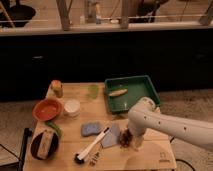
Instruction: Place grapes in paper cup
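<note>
Fingers are hidden from you behind the white arm (170, 125), so you cannot tell whether they are spread or pressed together. You are looking at the gripper (134, 142) reaching down toward the near edge of the counter (150, 157), right of the middle, where the arm is bending in from the right side.

Your grapes (126, 138) are lying on the counter just to the left of the gripper, a small dark clump close against it; whether they are touching it you cannot tell. Your paper cup (72, 107) is standing upright well apart from them, toward the left side of the counter, just beside the orange bowl (48, 108).

You are also seeing a small green cup (93, 90) near the far edge, and a green tray (150, 90) filling the far right corner with a pale yellowish item (118, 92) lying in it. A small brown-topped jar (57, 88) is sitting at the far left corner. A blue sponge (90, 129) is resting near the middle, and a grey cloth (112, 136) is lying between it and the grapes. A white-handled brush (91, 147) is lying diagonally toward the near edge. At the near left corner a dark round bowl (35, 150) is holding something brown, with a green item (54, 128) just beside it.
</note>
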`<state>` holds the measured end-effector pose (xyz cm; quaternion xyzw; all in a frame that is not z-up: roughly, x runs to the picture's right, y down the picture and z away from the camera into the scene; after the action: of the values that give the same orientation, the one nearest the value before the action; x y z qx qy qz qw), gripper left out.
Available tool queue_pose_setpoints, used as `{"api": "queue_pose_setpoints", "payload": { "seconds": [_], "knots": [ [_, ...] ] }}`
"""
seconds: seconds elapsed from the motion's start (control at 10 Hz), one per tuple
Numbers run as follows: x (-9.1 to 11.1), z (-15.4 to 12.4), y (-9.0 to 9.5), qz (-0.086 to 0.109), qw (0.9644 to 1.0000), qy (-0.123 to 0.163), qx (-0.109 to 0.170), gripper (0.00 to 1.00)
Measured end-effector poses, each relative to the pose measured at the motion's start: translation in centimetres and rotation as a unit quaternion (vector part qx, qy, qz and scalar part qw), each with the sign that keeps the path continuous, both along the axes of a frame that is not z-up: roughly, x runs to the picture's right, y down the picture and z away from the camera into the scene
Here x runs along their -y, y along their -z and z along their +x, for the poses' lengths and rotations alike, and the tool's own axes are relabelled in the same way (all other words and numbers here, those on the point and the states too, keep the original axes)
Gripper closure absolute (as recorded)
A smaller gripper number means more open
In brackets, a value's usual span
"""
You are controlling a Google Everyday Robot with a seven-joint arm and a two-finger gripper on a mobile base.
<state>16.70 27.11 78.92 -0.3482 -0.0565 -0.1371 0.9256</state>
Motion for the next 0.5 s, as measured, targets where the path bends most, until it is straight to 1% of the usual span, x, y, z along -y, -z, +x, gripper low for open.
{"api": "queue_pose_setpoints", "payload": {
  "seconds": [0.3,0.5],
  "knots": [
    [0.23,0.52,-0.49,-0.002,1.0000,-0.007,0.005,0.84],
    [0.66,0.39,-0.78,-0.001,0.9999,-0.006,0.009,0.99]
  ]
}}
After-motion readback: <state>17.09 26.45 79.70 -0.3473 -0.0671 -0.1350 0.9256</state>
